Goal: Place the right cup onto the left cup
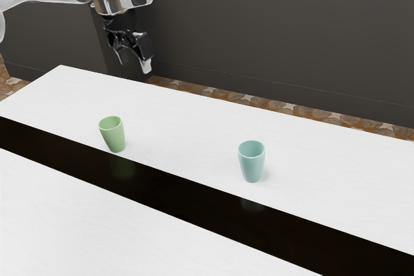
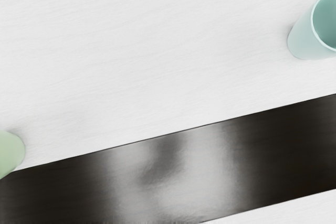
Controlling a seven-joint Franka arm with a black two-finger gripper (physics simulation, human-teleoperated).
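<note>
Your hand [image 1: 132, 50] hangs high over the white surface [image 1: 181, 121], its fingers [image 1: 146, 65] spread well apart with nothing held between them. Below it, you have the green cup [image 1: 113, 135] standing upright just beside the black band [image 1: 194, 200]. The teal cup [image 1: 251, 163] also stands upright, well apart from the green one, near the same band and farther toward the exterior view's right.

Bright light, pale glare on dark strip [image 2: 283, 150]
</note>
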